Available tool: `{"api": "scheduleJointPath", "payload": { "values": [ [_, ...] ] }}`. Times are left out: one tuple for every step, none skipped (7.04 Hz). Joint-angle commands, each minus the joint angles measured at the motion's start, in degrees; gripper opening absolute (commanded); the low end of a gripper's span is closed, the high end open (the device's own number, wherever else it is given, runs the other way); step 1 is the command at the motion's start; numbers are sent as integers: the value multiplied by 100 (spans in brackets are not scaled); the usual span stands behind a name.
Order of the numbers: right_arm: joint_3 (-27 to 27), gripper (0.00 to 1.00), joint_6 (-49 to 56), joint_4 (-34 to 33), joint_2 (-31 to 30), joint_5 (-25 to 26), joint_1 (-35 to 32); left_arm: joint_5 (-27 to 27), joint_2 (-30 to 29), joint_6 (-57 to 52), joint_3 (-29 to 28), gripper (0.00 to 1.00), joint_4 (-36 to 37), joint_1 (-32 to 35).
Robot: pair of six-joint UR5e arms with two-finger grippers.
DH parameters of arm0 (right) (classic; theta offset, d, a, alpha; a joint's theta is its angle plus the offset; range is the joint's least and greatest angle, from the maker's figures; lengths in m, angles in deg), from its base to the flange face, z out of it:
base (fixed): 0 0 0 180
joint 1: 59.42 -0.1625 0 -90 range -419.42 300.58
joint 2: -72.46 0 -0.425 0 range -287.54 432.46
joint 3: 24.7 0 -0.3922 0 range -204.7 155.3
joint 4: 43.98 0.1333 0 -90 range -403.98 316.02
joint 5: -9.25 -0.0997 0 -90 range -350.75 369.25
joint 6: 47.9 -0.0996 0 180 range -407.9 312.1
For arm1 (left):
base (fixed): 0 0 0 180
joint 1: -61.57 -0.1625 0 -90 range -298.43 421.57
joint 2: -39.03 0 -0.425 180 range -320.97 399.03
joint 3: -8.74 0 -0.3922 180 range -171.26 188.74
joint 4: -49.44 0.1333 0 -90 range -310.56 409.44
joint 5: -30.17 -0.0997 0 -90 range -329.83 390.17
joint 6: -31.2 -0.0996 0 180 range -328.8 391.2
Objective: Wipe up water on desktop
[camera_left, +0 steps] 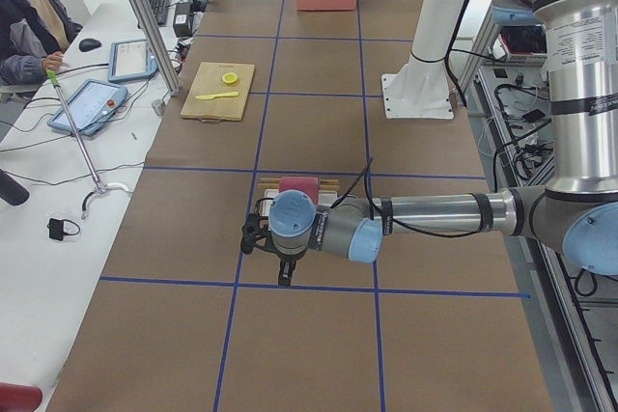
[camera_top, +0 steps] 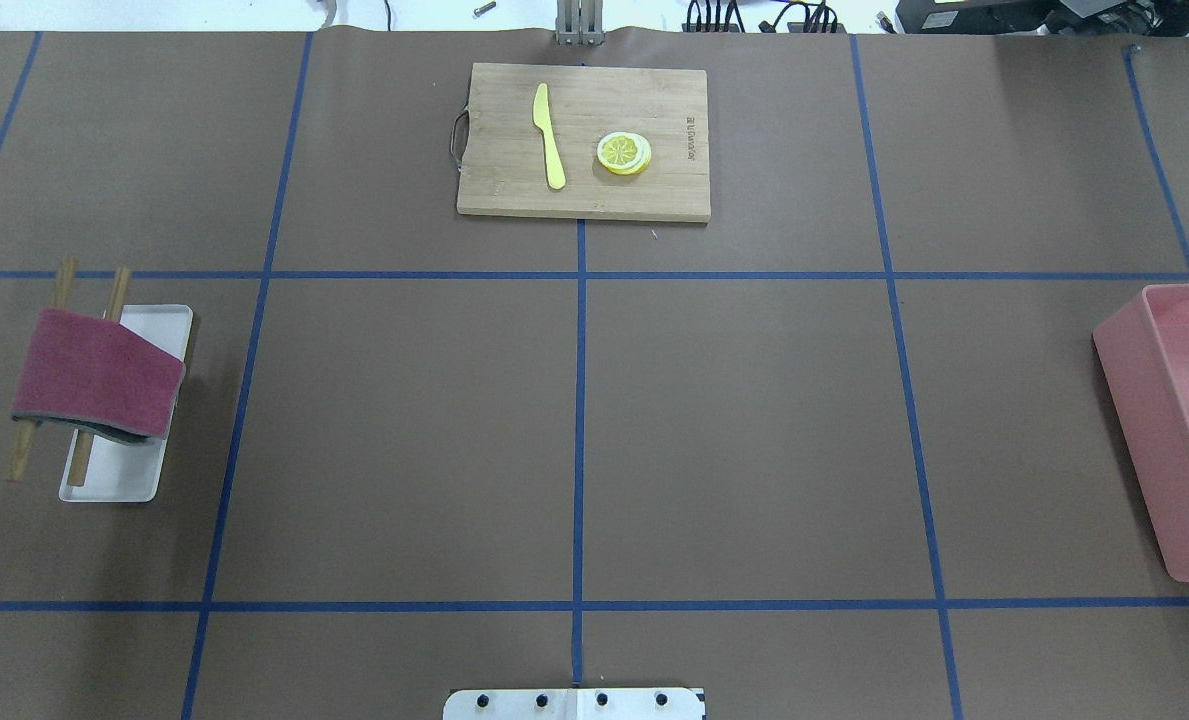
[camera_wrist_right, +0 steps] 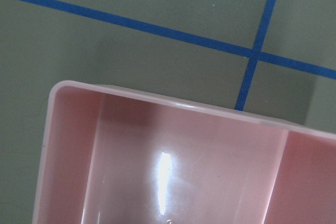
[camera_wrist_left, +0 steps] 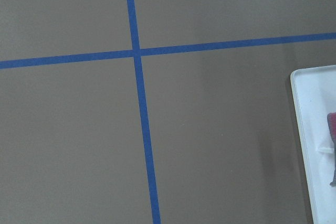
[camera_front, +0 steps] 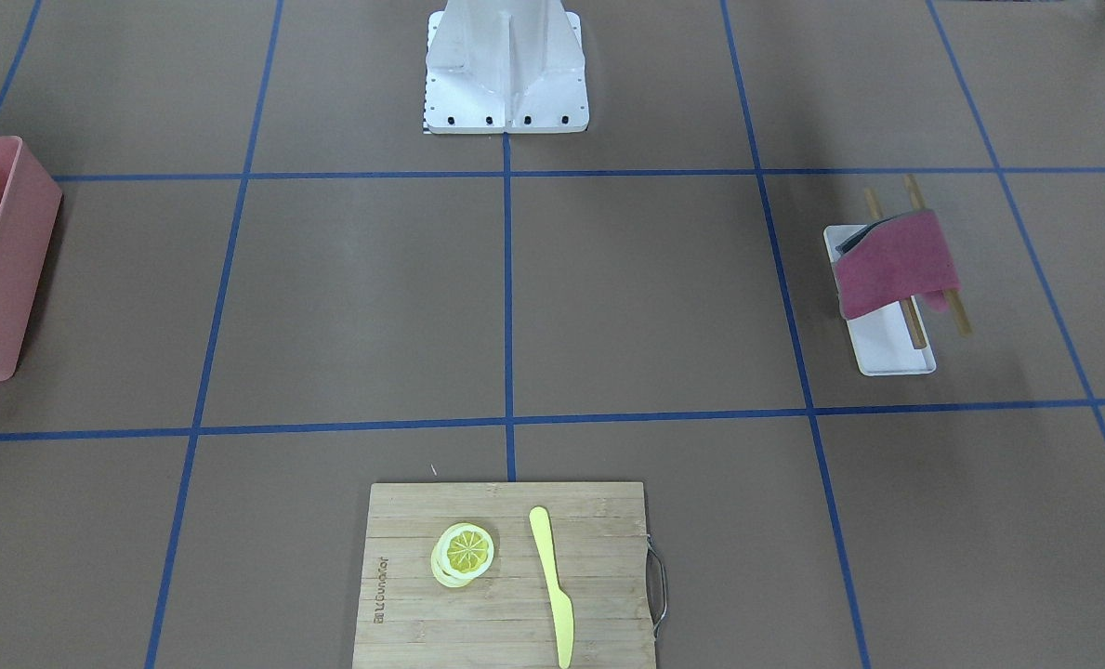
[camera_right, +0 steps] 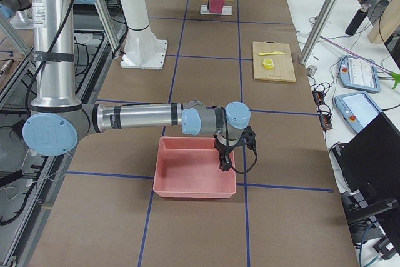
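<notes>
The desktop (camera_top: pixel 734 430) is a matte brown surface crossed by blue tape lines; I can make out no water on it. A dark red cloth (camera_top: pixel 99 372) hangs over two wooden sticks (camera_top: pixel 22 455) across a white tray (camera_top: pixel 139 470) at the robot's left. My left gripper (camera_left: pixel 287 272) hovers just beyond the tray, pointing down, and shows only in the exterior left view; it is open. My right gripper (camera_right: pixel 224 162) hangs over the pink bin (camera_right: pixel 194 167) and shows in both the exterior left and right views; it is open too.
A bamboo cutting board (camera_top: pixel 654 195) at the far middle holds a yellow knife (camera_top: pixel 550 125) and lemon slices (camera_top: pixel 624 153). The pink bin (camera_top: pixel 1169 430) sits at the right edge. The white robot base (camera_front: pixel 506 70) stands mid-table. An operator (camera_left: pixel 34 16) sits at a side desk.
</notes>
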State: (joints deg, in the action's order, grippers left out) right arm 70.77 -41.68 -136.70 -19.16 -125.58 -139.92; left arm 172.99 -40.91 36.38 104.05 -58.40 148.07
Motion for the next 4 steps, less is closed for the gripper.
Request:
{"api": "scheduleJointPath", "payload": {
  "values": [
    [33,100,-7,0,-5,-17,0,-52,14,-61,23,98,0,-36],
    [25,100,-16,0,3,-17,9,-18,14,-62,24,98,0,-72],
    [51,100,-7,0,3,-34,9,-9,-12,-62,84,98,-9,-115],
    [42,100,-7,0,3,-43,9,-17,-47,-62,85,98,35,-142]
  ]
}}
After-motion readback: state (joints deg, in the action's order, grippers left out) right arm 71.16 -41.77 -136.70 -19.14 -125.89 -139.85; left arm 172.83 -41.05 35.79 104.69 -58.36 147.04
